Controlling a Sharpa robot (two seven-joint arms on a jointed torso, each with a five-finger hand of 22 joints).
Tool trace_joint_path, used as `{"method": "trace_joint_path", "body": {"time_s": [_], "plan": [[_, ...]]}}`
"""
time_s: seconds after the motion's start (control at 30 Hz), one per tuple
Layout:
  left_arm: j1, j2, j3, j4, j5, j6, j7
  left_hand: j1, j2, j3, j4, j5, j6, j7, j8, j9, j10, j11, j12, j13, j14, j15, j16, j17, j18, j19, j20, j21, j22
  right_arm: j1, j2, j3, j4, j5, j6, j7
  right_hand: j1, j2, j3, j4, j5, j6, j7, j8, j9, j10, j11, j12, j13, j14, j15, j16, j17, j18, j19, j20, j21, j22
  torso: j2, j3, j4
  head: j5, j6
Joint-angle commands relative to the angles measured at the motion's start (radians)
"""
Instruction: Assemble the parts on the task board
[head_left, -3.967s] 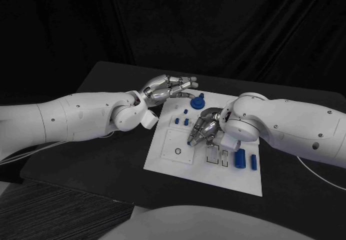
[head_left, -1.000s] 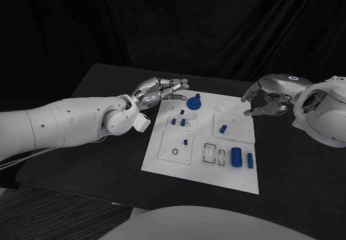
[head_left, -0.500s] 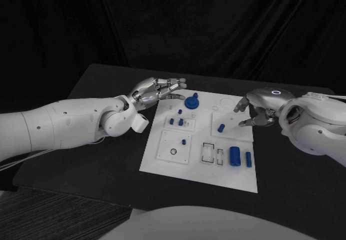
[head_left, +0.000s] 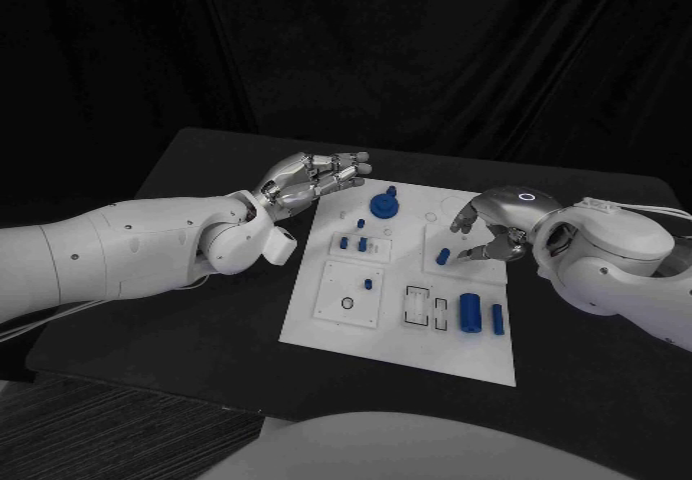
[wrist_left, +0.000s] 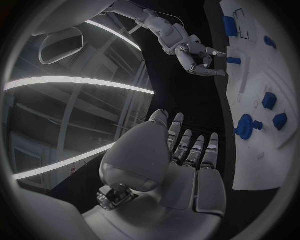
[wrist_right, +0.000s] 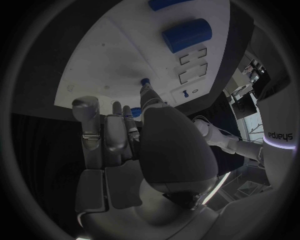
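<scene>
head camera overhead, wrist cameras share task board (head_left: 378, 330)

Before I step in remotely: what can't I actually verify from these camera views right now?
- Contact: head view, right hand at the small blue part on the task board; touching or pinching cannot be told, too small. Right wrist view: thumb tip hides some of that part.
- Left hand: held over the board's far corner; height above it unclear.
- Black ring: seated or loose, too small.
</scene>
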Motion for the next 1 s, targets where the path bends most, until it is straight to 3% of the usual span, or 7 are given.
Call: {"method": "trace_joint_path", "body": {"time_s": [0.03,0.17,0.47,0.63,0.7,0.83,1.0], "plan": [[-0.002,-0.001,0.001,0.004,0.005,-0.049,0.122,-0.040,0.003,0.032,0.010,-0.008,-0.006,-0.009,0.008,0.010,0.002,-0.009,-0.026,0.007,-0.045,-0.019,-0.025,-0.006,0.042,-0.014,-0.014,-0.017,-0.014,-0.005,0.013,0.001,-0.007,0.010,-0.046,0.032,0.019,0.015,0.002,-0.003,0.028,0.002,0.003,-0.009,-0.010,0.016,-0.003,0.022,-0.008,0.037,0.003,0.021,0.016,0.003,0.000,0.005,0.028,0.116,-0.001,-0.0001,0.0001,-0.001,0.000],[-0.003,0.000,0.001,0.002,0.005,-0.066,0.132,-0.063,0.005,0.000,0.008,-0.029,-0.032,-0.018,-0.009,0.008,-0.022,-0.021,-0.050,0.004,-0.079,-0.039,-0.050,-0.013,0.047,-0.098,-0.027,-0.046,-0.178,-0.008,0.026,0.001,-0.015,0.021,-0.047,0.037,0.019,0.016,0.002,-0.004,0.030,0.005,0.003,-0.007,-0.010,0.022,-0.004,0.025,-0.009,0.035,0.004,0.018,0.011,0.004,-0.001,0.006,0.025,0.115,0.000,0.0000,0.0004,-0.004,0.000],[-0.004,-0.001,0.001,0.002,0.005,-0.091,0.140,-0.071,0.003,-0.035,0.008,-0.034,-0.087,-0.039,-0.037,0.003,-0.057,-0.045,-0.087,-0.001,-0.120,-0.092,-0.083,-0.026,0.056,-0.110,-0.049,-0.049,-0.207,-0.021,0.048,0.001,-0.036,0.053,-0.044,0.045,0.032,0.026,0.005,-0.013,0.058,0.025,0.010,0.002,-0.007,0.027,-0.002,0.024,-0.019,0.033,0.010,0.018,0.009,0.005,-0.004,0.012,0.023,0.115,0.000,0.0006,-0.0003,0.000,0.000],[-0.005,-0.001,0.001,0.001,0.005,-0.077,0.132,-0.066,0.009,-0.037,0.006,-0.029,-0.090,-0.037,-0.041,0.003,-0.059,-0.043,-0.088,-0.001,-0.120,-0.079,-0.083,-0.026,0.056,-0.110,-0.039,-0.049,-0.206,-0.025,0.059,0.001,-0.044,0.056,-0.038,0.049,0.045,0.035,0.009,-0.025,0.110,0.044,0.009,0.009,-0.004,0.036,0.000,0.022,-0.032,0.032,0.012,0.020,0.008,0.006,-0.005,0.015,0.025,0.115,-0.001,-0.0004,0.0004,-0.001,0.000],[-0.005,0.000,0.001,0.000,0.005,-0.069,0.127,-0.052,0.019,-0.033,0.003,-0.021,-0.085,-0.029,-0.044,0.004,-0.062,-0.033,-0.086,0.000,-0.120,-0.064,-0.083,-0.026,0.055,-0.108,-0.013,-0.048,-0.201,-0.027,0.063,0.001,-0.046,0.057,-0.034,0.051,0.046,0.037,0.010,-0.027,0.119,0.048,0.007,0.011,-0.003,0.038,0.000,0.022,-0.034,0.032,0.013,0.021,0.008,0.006,-0.005,0.016,0.025,0.115,0.000,-0.0005,-0.0003,-0.001,0.000],[-0.006,0.003,0.001,-0.001,0.005,-0.058,0.118,-0.034,0.029,-0.025,0.000,-0.012,-0.087,-0.027,-0.047,0.004,-0.064,-0.030,-0.085,0.000,-0.117,-0.057,-0.082,-0.025,0.055,-0.106,0.003,-0.046,-0.198,-0.032,0.068,0.001,-0.048,0.058,-0.024,0.053,0.058,0.045,0.018,-0.036,0.168,0.063,0.000,0.016,0.002,0.057,-0.001,0.021,-0.044,0.032,0.012,0.024,0.010,0.005,-0.004,0.016,0.032,0.116,0.000,-0.0001,0.0009,-0.002,0.000],[-0.006,0.005,0.001,-0.002,0.005,-0.050,0.110,-0.025,0.032,-0.021,-0.001,-0.008,-0.083,-0.025,-0.047,0.004,-0.064,-0.029,-0.083,0.000,-0.112,-0.048,-0.080,-0.023,0.055,-0.105,0.010,-0.046,-0.195,-0.037,0.071,0.001,-0.051,0.070,-0.015,0.054,0.089,0.048,0.056,-0.048,0.279,0.104,0.002,0.030,0.015,0.099,0.000,0.007,-0.066,0.031,0.015,0.026,0.007,0.004,-0.005,0.017,0.040,0.117,-0.001,0.0002,0.0004,-0.001,0.000]]}}
